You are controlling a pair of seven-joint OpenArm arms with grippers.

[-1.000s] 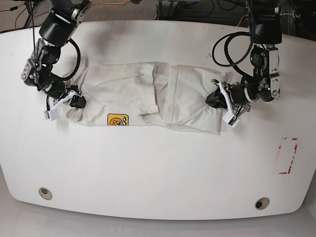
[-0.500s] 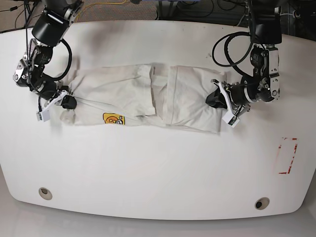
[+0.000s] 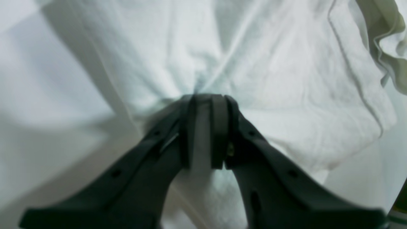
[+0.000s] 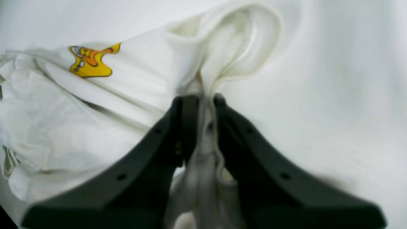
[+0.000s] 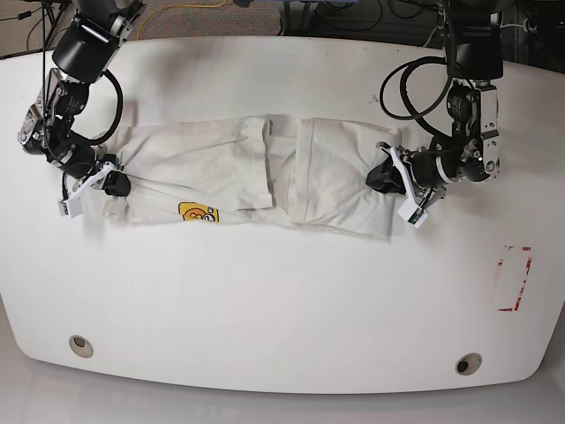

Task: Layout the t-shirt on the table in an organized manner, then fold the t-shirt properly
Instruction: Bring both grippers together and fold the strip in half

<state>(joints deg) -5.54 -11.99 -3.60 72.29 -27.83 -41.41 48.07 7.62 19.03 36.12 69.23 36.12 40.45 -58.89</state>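
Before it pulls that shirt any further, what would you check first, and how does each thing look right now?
1. Left claw pinching the t-shirt: ok.
2. Right claw pinching cloth: ok, fabric bunched between the jaws.
3. Shirt flat and smooth: not ok, folds and overlaps mid-body.
4. Shirt fully on the table: ok.
5. Large printed graphic facing up: cannot tell, only the small yellow logo shows.

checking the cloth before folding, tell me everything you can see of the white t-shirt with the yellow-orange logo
The white cotton t-shirt lies stretched into a long wrinkled band across the white tabletop, bunched and overlapped near its middle. A small orange-and-yellow square logo shows on its near edge. The right gripper pinches a gathered fold at one end, with a fabric loop puffing beyond the fingertips; the left gripper is clamped on the other end. Between them the cloth rests on the table.
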